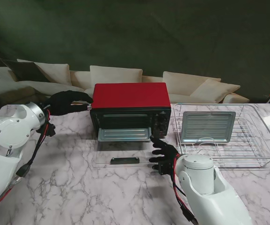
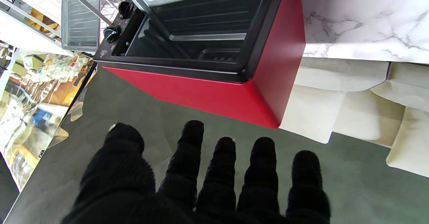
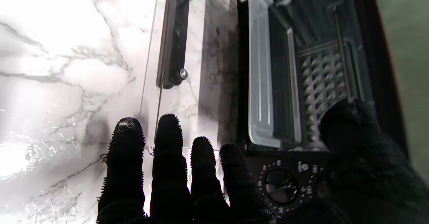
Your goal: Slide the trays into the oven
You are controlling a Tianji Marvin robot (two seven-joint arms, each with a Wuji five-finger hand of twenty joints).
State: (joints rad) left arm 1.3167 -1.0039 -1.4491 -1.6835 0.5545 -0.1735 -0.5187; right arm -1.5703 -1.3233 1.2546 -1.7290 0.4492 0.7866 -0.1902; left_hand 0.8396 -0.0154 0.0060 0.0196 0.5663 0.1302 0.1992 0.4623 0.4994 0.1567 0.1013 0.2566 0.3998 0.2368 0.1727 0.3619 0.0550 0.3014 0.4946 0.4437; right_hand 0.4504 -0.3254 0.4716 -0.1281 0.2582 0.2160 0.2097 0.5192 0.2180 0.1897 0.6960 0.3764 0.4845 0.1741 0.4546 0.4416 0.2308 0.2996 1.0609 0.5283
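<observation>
Red oven (image 1: 129, 95) sits at the far middle of the bench (image 1: 69, 187), glass door (image 1: 120, 154) dropped flat toward me, mouth open. One tray (image 1: 124, 134) is partway in, its front lip still jutting from the mouth over the door; long axis runs across the opening, so the push goes straight away from me. A second tray (image 1: 207, 126) lies in the wire rack (image 1: 261, 145) on the right side of the bench, just beside the oven. Right hand (image 1: 163, 152) hovers low at the door's right edge, fingers (image 3: 169, 140) spread apart and holding nothing; the jutting tray lies just ahead and a little left of it, so this hand looks the nearer for the push. Left hand (image 1: 67, 102) rests up at the oven's left front corner, fingers (image 2: 224, 163) apart and empty, likely placed to brace the box. Room: the door top is bare apart from its handle (image 1: 124, 161); the knobs (image 3: 281, 185) sit close by the right hand, and the rack's left wall crowds that side. The near half of the bench is open marble.
</observation>
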